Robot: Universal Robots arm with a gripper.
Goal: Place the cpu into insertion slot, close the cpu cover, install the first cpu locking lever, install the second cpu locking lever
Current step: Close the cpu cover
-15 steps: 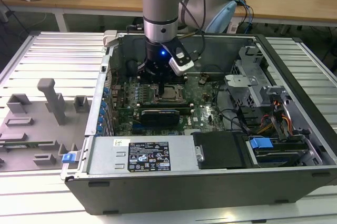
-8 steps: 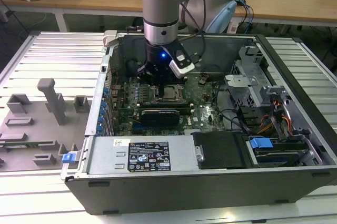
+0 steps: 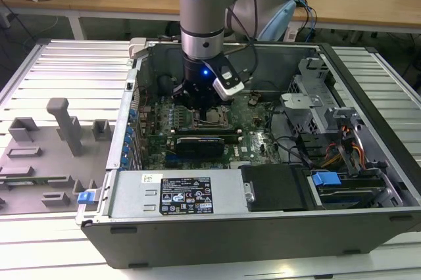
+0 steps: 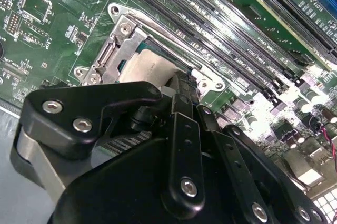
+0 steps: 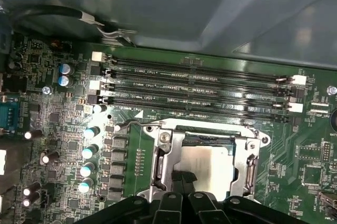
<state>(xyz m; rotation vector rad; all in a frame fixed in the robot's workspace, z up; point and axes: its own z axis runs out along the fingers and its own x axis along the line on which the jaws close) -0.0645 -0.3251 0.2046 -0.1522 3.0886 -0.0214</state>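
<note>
Hovering claw (image 5: 183, 179) pinched shut, empty | cpu (image 5: 210, 163) just beneath, in insertion slot (image 5: 205, 140) | best press squarely — no sideways drag on cpu cover (image 5: 164, 166)

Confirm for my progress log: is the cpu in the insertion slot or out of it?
In. In the first wrist view the cpu lies flat within the insertion slot, metal rim around it.

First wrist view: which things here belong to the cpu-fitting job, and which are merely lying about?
Belong to the job: cpu; cpu cover; insertion slot.
Just there: memory slots; capacitors; black cable.
</note>
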